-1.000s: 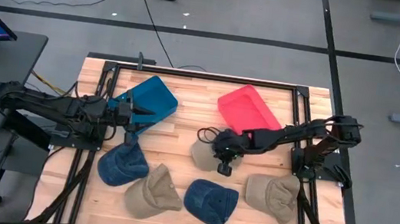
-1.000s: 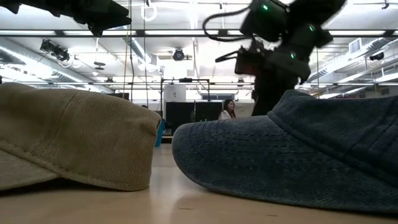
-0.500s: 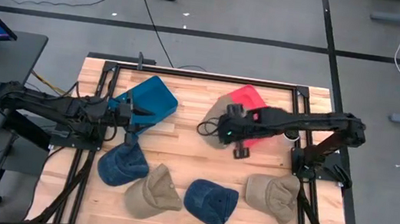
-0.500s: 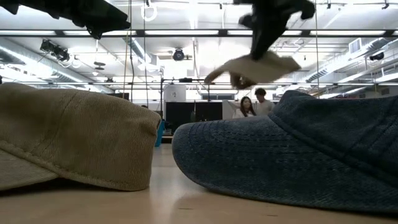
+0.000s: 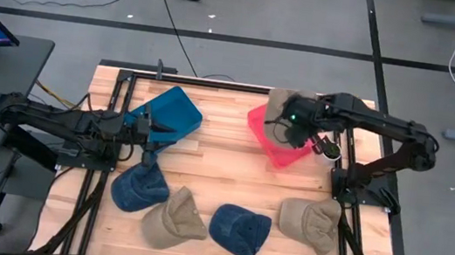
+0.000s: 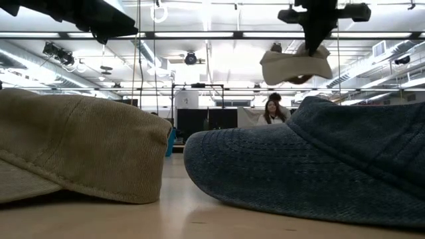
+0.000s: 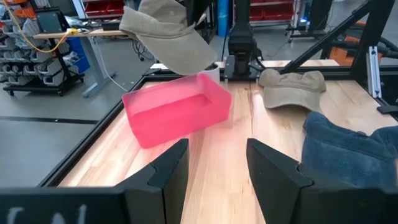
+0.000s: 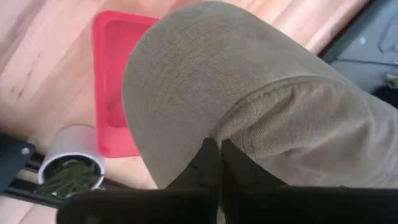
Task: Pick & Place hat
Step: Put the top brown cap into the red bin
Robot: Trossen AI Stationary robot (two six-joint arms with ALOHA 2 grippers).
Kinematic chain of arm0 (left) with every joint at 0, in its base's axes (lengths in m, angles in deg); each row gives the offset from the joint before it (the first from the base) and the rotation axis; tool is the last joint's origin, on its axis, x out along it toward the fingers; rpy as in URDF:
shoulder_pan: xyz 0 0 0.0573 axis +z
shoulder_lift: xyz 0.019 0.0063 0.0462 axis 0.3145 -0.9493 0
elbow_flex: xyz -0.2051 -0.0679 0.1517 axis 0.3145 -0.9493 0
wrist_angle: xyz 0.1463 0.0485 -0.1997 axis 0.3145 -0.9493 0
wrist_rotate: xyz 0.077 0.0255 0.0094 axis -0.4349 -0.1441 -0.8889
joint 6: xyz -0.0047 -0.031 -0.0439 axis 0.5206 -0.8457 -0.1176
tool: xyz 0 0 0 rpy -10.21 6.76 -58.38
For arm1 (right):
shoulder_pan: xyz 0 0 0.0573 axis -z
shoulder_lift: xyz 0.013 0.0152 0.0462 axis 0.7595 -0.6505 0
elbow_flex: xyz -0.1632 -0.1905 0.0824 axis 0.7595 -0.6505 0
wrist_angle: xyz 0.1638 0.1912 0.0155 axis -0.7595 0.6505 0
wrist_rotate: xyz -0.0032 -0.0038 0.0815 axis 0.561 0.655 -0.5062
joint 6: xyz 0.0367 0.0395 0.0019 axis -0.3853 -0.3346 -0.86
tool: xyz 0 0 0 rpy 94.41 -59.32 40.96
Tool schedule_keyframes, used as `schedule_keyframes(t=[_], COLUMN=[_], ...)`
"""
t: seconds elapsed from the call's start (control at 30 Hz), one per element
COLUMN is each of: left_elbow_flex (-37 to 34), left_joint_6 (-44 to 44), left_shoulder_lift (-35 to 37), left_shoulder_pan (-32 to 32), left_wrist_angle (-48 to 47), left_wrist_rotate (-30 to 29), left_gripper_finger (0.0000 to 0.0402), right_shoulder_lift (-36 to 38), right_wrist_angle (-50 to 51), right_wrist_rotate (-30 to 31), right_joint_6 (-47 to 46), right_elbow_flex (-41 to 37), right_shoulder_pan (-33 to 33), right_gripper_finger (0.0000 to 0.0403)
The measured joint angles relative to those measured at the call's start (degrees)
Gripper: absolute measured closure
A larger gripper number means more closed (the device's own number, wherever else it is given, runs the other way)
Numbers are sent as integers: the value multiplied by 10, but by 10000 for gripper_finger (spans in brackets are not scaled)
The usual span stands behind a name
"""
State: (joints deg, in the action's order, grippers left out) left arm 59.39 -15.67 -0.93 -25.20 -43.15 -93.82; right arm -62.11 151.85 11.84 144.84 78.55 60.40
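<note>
My right gripper (image 5: 296, 126) is shut on a tan corduroy cap (image 5: 278, 105), held in the air over the far part of the red bin (image 5: 284, 148). The cap also shows in the low view (image 6: 295, 65), the left wrist view (image 7: 165, 30) and the right wrist view (image 8: 249, 106). My left gripper (image 5: 147, 126) is open and empty beside the blue bin (image 5: 172, 111), above a blue denim hat (image 5: 138, 188); its fingers (image 7: 168, 171) stand apart. My right gripper pinches the cap's cloth between its two fingers (image 8: 208, 163), at the seam (image 8: 214, 132) where the brim meets the crown. The fingers come from above, pointing down. The cap hangs below the gripper (image 6: 312, 40), lifted clear of table and bin.
A tan hat (image 5: 173, 219), a blue hat (image 5: 240, 230) and another tan hat (image 5: 309, 222) lie along the table's near side. A white cup (image 5: 330, 148) stands right of the red bin. Black frame rails (image 5: 345, 134) border the table.
My right gripper has lifted the tan cap off the table's middle and carried it up and toward the far right, over the red bin. The cap now hangs clear of the table.
</note>
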Motion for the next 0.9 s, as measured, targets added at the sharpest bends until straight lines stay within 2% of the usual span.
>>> schedule_keyframes(t=[0.17,0.37,0.57,0.7,0.9], left_elbow_flex=[0,0,0,0,0], left_joint_6=[0,-16,-19,-19,-19], left_shoulder_lift=[0,0,0,0,0], left_shoulder_pan=[0,0,-1,-1,-1], left_wrist_angle=[-3,-3,-3,-4,-8], left_wrist_rotate=[0,0,0,0,0], left_gripper_finger=[236,236,236,236,236], right_shoulder_lift=[-24,-77,-137,-174,-210], right_wrist_angle=[-11,-19,-14,1,-4], right_wrist_rotate=[-27,-35,-31,3,-7], right_joint_6=[92,155,186,225,243], right_elbow_flex=[0,0,0,0,-1], right_shoulder_pan=[40,73,94,95,102], right_gripper_finger=[403,403,403,403,403])
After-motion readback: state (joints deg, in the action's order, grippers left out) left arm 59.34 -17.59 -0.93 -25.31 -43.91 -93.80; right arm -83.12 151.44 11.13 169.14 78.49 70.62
